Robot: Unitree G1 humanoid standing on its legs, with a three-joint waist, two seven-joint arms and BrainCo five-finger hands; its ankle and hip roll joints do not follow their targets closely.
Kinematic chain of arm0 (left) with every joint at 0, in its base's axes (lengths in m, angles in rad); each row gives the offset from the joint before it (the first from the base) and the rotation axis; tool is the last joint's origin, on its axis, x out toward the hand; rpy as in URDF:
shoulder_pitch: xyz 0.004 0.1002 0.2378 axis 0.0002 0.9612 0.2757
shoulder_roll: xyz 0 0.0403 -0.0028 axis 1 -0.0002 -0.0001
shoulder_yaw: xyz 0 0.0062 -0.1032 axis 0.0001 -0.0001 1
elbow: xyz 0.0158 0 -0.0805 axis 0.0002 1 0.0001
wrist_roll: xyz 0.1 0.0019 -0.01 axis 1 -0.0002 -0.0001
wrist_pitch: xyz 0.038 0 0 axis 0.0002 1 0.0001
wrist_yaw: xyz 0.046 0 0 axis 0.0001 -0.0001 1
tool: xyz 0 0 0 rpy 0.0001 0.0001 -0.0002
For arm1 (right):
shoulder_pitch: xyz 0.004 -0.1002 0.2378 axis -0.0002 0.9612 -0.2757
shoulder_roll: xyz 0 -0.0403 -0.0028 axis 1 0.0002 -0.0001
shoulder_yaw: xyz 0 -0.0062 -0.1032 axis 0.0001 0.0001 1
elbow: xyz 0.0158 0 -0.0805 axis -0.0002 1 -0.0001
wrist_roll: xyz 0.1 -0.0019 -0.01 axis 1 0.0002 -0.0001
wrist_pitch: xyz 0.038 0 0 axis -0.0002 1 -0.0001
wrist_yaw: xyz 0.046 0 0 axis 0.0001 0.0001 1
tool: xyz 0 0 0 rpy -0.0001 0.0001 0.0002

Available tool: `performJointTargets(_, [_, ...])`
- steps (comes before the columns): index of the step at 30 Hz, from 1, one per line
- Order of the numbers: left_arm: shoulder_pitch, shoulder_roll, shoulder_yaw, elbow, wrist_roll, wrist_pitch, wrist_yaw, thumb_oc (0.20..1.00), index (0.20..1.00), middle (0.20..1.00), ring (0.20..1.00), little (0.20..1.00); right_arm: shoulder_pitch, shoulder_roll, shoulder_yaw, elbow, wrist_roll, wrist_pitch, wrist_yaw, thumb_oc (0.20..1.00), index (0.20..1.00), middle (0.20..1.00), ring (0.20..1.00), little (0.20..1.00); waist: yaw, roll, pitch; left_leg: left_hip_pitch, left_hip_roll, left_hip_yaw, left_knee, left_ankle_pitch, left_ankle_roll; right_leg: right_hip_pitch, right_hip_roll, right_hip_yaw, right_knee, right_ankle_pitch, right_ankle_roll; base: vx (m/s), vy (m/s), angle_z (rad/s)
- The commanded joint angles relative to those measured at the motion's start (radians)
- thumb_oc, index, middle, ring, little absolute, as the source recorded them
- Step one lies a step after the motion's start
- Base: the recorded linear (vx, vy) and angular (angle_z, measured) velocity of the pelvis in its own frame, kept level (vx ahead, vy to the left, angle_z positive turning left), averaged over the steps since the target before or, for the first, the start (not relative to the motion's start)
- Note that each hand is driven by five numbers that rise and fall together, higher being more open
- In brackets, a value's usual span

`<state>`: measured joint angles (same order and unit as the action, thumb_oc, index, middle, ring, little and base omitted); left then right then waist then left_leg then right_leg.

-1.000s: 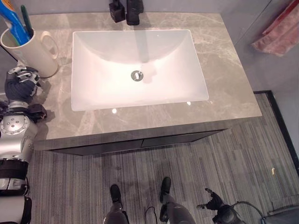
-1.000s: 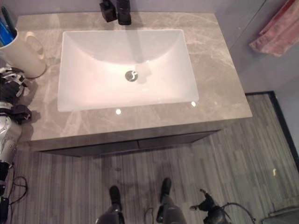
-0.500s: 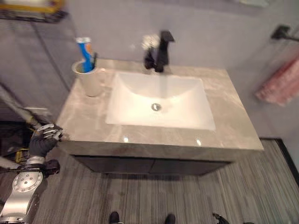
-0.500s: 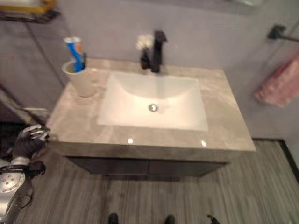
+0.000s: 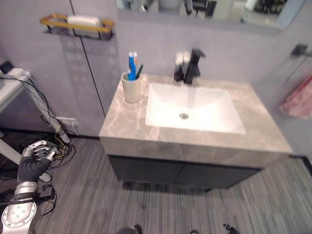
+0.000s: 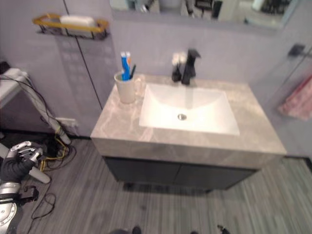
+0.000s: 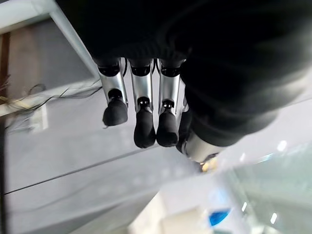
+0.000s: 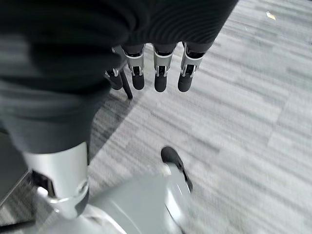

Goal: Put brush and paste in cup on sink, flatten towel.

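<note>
A grey marble counter (image 5: 126, 127) with a white sink (image 5: 195, 108) and black tap (image 5: 193, 66) is standing against a pale wall, over grey striped flooring (image 5: 87, 200). The cup (image 5: 131, 88) is sitting left of the sink, holding the blue paste (image 5: 131, 66) and dark brush (image 5: 139, 71). The pink towel (image 5: 297, 101) is hanging bunched at right. A shelf (image 5: 78, 25) is hanging on the wall. I am holding my left hand (image 5: 38, 155) almost closed near the floor, empty; my right hand (image 8: 156, 68) is hanging relaxed, empty. No writing is legible.

One cup (image 5: 131, 88) — one towel (image 5: 297, 101)

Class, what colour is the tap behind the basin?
Black; the tap shows best in the left eye view.
</note>
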<state>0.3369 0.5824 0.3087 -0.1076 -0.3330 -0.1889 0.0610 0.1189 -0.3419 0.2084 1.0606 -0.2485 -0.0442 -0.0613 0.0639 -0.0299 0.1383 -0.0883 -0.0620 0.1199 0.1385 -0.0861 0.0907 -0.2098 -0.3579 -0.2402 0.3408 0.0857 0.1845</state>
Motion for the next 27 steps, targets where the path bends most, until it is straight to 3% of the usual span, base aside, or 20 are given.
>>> performJointTargets(1, [-0.006, 0.044, 0.078, -0.086, 0.038, -0.062, 0.012, 0.200, 0.200, 0.200, 0.200, 0.200, -0.024, -0.017, 0.035, 0.020, 0.031, -0.030, -0.008, 1.000, 1.000, 1.000, 1.000, 1.000, -0.016, -0.030, -0.010, 0.098, 0.001, -0.016, -0.092, -0.010, -0.023, 0.034, 0.165, -0.036, -0.160, -0.004, -0.036, 0.02, 0.031, -0.03])
performJointTargets(5, [-0.012, 0.032, 0.078, -0.103, 0.031, -0.059, 0.015, 0.200, 0.200, 0.200, 0.200, 0.200, -0.021, -0.011, 0.056, 0.027, 0.022, -0.026, -0.007, 1.000, 1.000, 1.000, 1.000, 1.000, -0.018, -0.035, -0.013, 0.109, 0.005, -0.014, -0.097, -0.020, -0.034, 0.060, 0.194, -0.084, -0.215, -0.010, -0.036, 0.08, -0.059, 0.06])
performJointTargets(6, [-0.028, 0.032, 0.066, -0.092, 0.027, -0.062, 0.019, 0.200, 0.200, 0.200, 0.200, 0.200, -0.026, -0.007, 0.063, 0.038, 0.024, -0.026, -0.005, 1.000, 1.000, 1.000, 1.000, 1.000, -0.026, -0.037, -0.013, 0.111, 0.008, -0.020, -0.087, -0.025, -0.038, 0.062, 0.219, -0.047, -0.224, -0.016, -0.036, 0.11, -0.107, 0.07])
performJointTargets(11, [-0.022, 0.029, 0.056, -0.113, 0.001, -0.063, -0.003, 0.200, 0.200, 0.200, 0.200, 0.200, -0.036, -0.017, 0.067, 0.067, 0.027, -0.026, -0.017, 1.000, 1.000, 1.000, 1.000, 1.000, -0.023, -0.039, -0.035, 0.115, 0.030, -0.015, -0.068, -0.039, -0.057, 0.117, 0.255, -0.042, -0.287, -0.019, -0.051, 0.15, -0.132, 0.00])
performJointTargets(14, [-0.073, 0.033, 0.017, -0.099, -0.025, -0.066, 0.005, 0.200, 0.200, 0.200, 0.200, 0.200, -0.050, -0.044, 0.066, 0.037, 0.053, -0.034, -0.032, 1.000, 1.000, 1.000, 1.000, 1.000, -0.028, -0.040, -0.023, 0.056, 0.061, -0.024, 0.092, -0.055, -0.092, 0.151, 0.281, -0.042, -0.307, -0.046, -0.084, 0.13, -0.198, 0.04])
performJointTargets(15, [-0.096, 0.030, -0.003, -0.097, -0.027, -0.066, 0.006, 0.200, 0.200, 0.200, 0.200, 0.200, -0.052, -0.061, 0.064, 0.007, 0.060, -0.039, -0.037, 1.000, 1.000, 1.000, 1.000, 1.000, -0.024, -0.038, 0.000, -0.009, 0.077, -0.040, 0.243, 0.000, -0.134, 0.183, 0.296, -0.048, -0.325, -0.058, -0.107, 0.06, -0.167, 0.31])
performJointTargets(16, [-0.098, 0.030, -0.004, -0.096, -0.027, -0.067, 0.006, 0.200, 0.200, 0.200, 0.200, 0.200, -0.052, -0.061, 0.063, 0.007, 0.060, -0.038, -0.037, 1.000, 1.000, 1.000, 1.000, 1.000, -0.028, -0.040, -0.004, -0.020, 0.074, -0.043, 0.248, 0.005, -0.133, 0.177, 0.294, -0.053, -0.326, -0.054, -0.107, 0.02, -0.183, 0.36])
performJointTargets(17, [-0.119, 0.027, -0.023, -0.096, -0.026, -0.066, 0.006, 0.200, 0.200, 0.200, 0.200, 0.200, -0.058, -0.079, 0.055, -0.006, 0.070, -0.041, -0.044, 1.000, 1.000, 1.000, 1.000, 1.000, -0.012, -0.036, 0.028, -0.100, 0.072, -0.086, 0.414, 0.081, -0.181, 0.204, 0.304, -0.061, -0.340, -0.063, -0.129, -0.01, -0.089, 0.49])
performJointTargets(19, [-0.127, 0.024, -0.029, -0.092, -0.025, -0.068, 0.009, 0.200, 0.200, 0.200, 0.200, 0.200, -0.062, -0.083, 0.053, -0.005, 0.070, -0.040, -0.047, 1.000, 1.000, 1.000, 1.000, 1.000, -0.015, -0.038, 0.028, -0.130, 0.067, -0.103, 0.430, 0.107, -0.186, 0.204, 0.300, -0.070, -0.347, -0.066, -0.133, 0.01, -0.050, 0.25])
performJointTargets(20, [-0.134, 0.020, -0.033, -0.090, -0.027, -0.069, 0.011, 0.200, 0.200, 0.200, 0.200, 0.200, -0.060, -0.085, 0.052, -0.006, 0.071, -0.039, -0.049, 1.000, 1.000, 1.000, 1.000, 1.000, -0.016, -0.038, 0.029, -0.145, 0.079, -0.104, 0.412, 0.115, -0.186, 0.212, 0.299, -0.072, -0.352, -0.071, -0.134, 0.12, 0.018, -0.11])
performJointTargets(21, [-0.138, 0.018, -0.035, -0.086, -0.024, -0.069, 0.017, 0.200, 0.200, 0.200, 0.200, 0.200, -0.053, -0.086, 0.043, 0.003, 0.074, -0.038, -0.054, 1.000, 1.000, 1.000, 1.000, 1.000, -0.016, -0.040, 0.024, -0.155, 0.115, -0.097, 0.313, 0.091, -0.174, 0.231, 0.295, -0.070, -0.365, -0.081, -0.126, 0.12, 0.022, -0.08])
performJointTargets(22, [-0.139, 0.018, -0.035, -0.086, -0.024, -0.069, 0.017, 0.200, 0.200, 0.200, 0.200, 0.200, -0.053, -0.085, 0.042, 0.003, 0.074, -0.038, -0.054, 1.000, 1.000, 1.000, 1.000, 1.000, -0.017, -0.043, 0.023, -0.155, 0.111, -0.095, 0.307, 0.097, -0.172, 0.228, 0.292, -0.070, -0.365, -0.078, -0.125, 0.15, 0.054, 0.10])
performJointTargets(23, [-0.134, 0.017, -0.034, -0.081, -0.023, -0.072, 0.020, 0.200, 0.200, 0.200, 0.200, 0.200, -0.051, -0.084, 0.040, 0.012, 0.074, -0.038, -0.059, 1.000, 1.000, 1.000, 1.000, 1.000, -0.013, -0.043, 0.022, -0.148, 0.128, -0.099, 0.230, 0.071, -0.162, 0.234, 0.291, -0.064, -0.364, -0.086, -0.118, 0.12, 0.084, 0.10])
performJointTargets(25, [-0.124, 0.018, -0.032, -0.081, -0.014, -0.072, 0.030, 0.200, 0.200, 0.200, 0.200, 0.200, -0.043, -0.082, 0.047, 0.027, 0.059, -0.040, -0.061, 1.000, 1.000, 1.000, 1.000, 1.000, -0.009, -0.038, 0.013, -0.132, 0.159, -0.140, 0.020, 0.131, -0.164, 0.235, 0.291, -0.047, -0.354, -0.098, -0.106, 0.18, 0.138, -0.07])
performJointTargets(27, [-0.116, 0.021, -0.030, -0.084, -0.010, -0.076, 0.038, 0.200, 0.200, 0.200, 0.200, 0.200, -0.036, -0.080, 0.046, 0.061, 0.051, -0.038, -0.072, 1.000, 1.000, 1.000, 1.000, 1.000, -0.001, -0.019, 0.015, -0.151, 0.215, -0.222, -0.104, 0.237, -0.195, 0.255, 0.289, -0.014, -0.344, -0.121, -0.098, 0.18, 0.204, -0.32])
